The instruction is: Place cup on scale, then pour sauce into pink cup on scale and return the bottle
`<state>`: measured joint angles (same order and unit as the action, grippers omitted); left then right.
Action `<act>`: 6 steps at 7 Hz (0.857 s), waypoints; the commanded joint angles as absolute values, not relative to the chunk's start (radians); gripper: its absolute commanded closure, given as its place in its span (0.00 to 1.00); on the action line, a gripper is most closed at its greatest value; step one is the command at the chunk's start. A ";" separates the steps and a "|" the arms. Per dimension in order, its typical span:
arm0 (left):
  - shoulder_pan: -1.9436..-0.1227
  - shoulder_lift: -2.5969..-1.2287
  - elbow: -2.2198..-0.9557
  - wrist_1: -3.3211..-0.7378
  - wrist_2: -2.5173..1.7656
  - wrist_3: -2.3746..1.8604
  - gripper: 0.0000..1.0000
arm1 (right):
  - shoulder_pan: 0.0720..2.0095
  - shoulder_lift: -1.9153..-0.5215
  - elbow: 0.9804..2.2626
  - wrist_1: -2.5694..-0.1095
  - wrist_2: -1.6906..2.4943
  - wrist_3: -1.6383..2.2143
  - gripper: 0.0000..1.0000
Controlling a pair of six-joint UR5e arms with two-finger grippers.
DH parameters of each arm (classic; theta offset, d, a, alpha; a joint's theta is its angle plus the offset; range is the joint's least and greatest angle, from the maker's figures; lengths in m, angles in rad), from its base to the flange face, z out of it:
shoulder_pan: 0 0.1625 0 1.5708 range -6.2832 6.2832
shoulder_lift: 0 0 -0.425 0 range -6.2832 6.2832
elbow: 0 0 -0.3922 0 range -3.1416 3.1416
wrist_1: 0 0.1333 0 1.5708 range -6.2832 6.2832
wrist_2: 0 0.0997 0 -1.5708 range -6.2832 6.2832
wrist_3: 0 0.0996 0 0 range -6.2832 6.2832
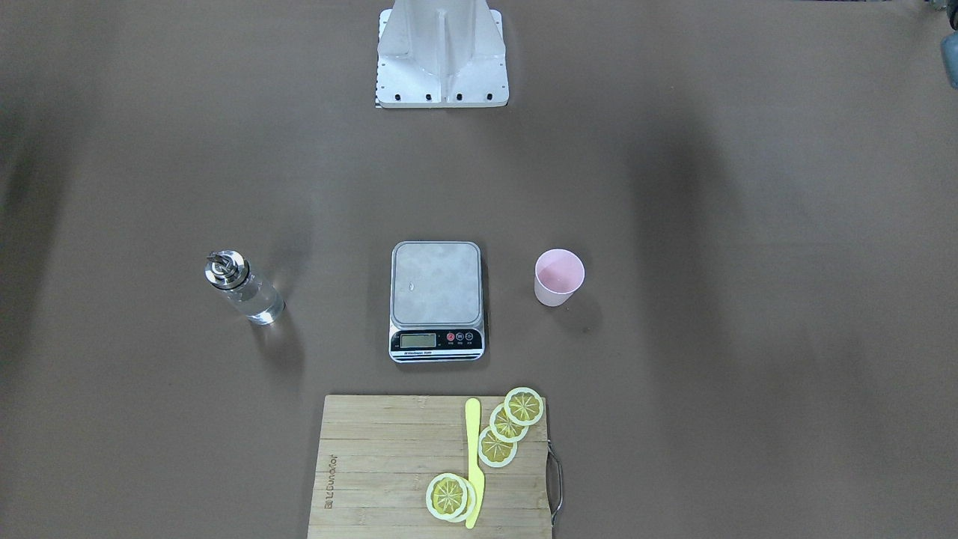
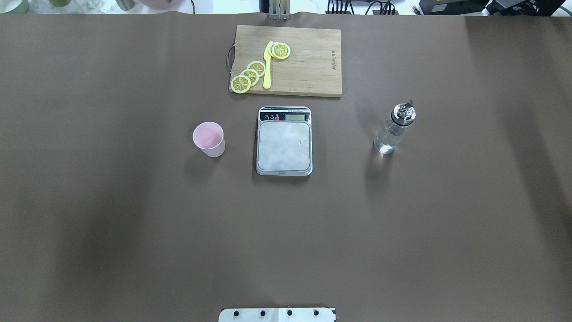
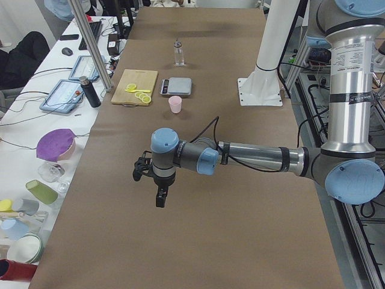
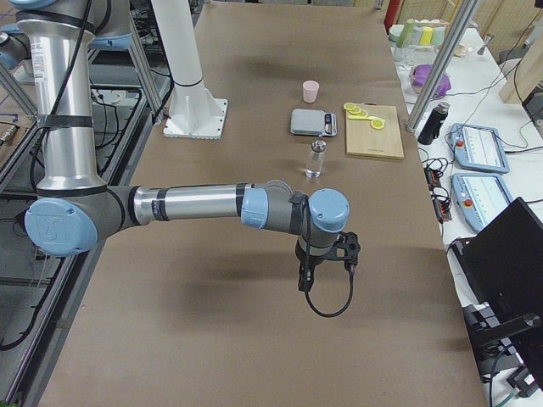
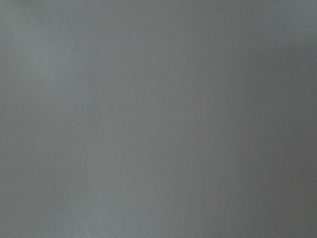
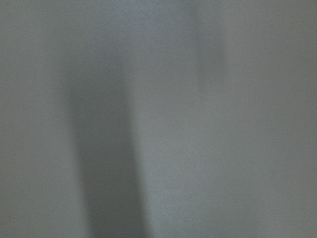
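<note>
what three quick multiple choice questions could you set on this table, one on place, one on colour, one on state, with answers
1. Where is the cup relative to the scale? A on its platform; B beside it, on the table; C far off at the table's edge.
2. What colour is the knife on the cutting board? A yellow; B red; C blue.
3. How is the bottle? A lying on its side; B tilted over the cup; C upright on the table.
Answers: 1 B, the platform is bare, the cup next to it; 2 A, plainly yellow; 3 C, it stands base down.
</note>
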<state>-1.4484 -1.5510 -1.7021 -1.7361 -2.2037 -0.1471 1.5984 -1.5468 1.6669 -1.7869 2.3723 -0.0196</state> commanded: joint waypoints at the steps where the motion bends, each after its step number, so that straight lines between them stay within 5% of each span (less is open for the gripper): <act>1: -1.444 -1.620 -1.709 -1.708 -2.282 -0.167 0.01 | 1.595 -1.546 1.709 -1.789 2.372 -0.020 0.00; 6: -0.931 -1.958 -1.833 -1.666 -2.164 -1.157 0.02 | 1.588 -1.537 1.700 -1.789 2.394 -0.018 0.00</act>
